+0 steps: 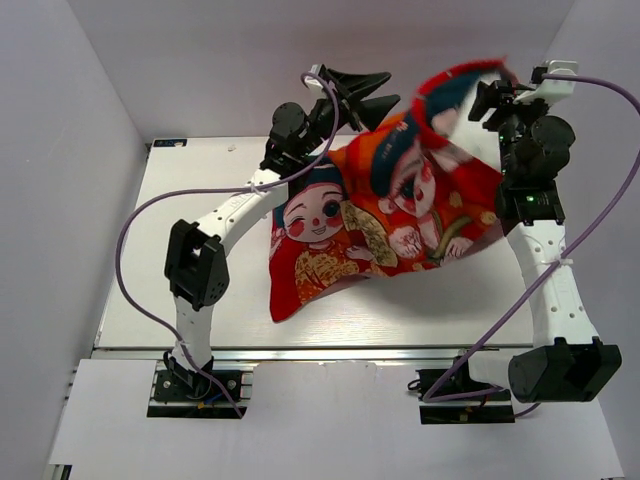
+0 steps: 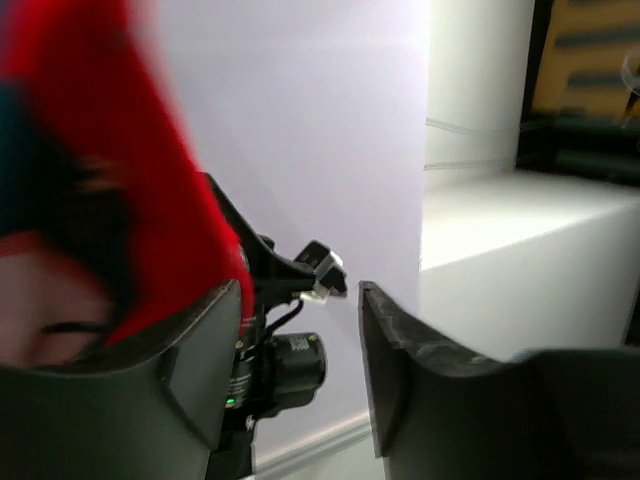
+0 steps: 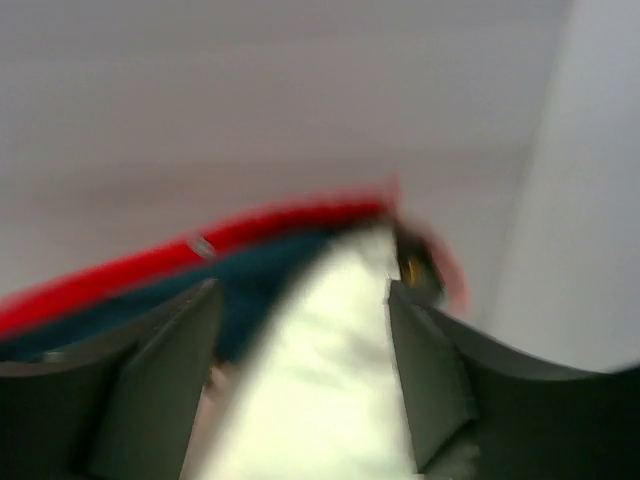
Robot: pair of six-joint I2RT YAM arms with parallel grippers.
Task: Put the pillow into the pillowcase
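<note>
Biggest risk: the pillowcase is up in the air over the far right part of the table, between the two raised claws, and neither seems to hold it. It would likely drop in a heap, and the mouth could fold shut or land face down. Whatever is inside might slide out. Its top corner is motion-blurred, so it could also flop toward the right wall or snag on a cable.

Left claw: jaws spread, gap empty, red cloth just outside one finger. Right claw: jaws spread, a pale lump in the gap, looks loose rather than pinched, very blurred.

Counts:
- table: one
- arms: two
- pillowcase: one
- pillow: none seen on its own; the pale lump may be it, can't tell
- claws: two
</note>
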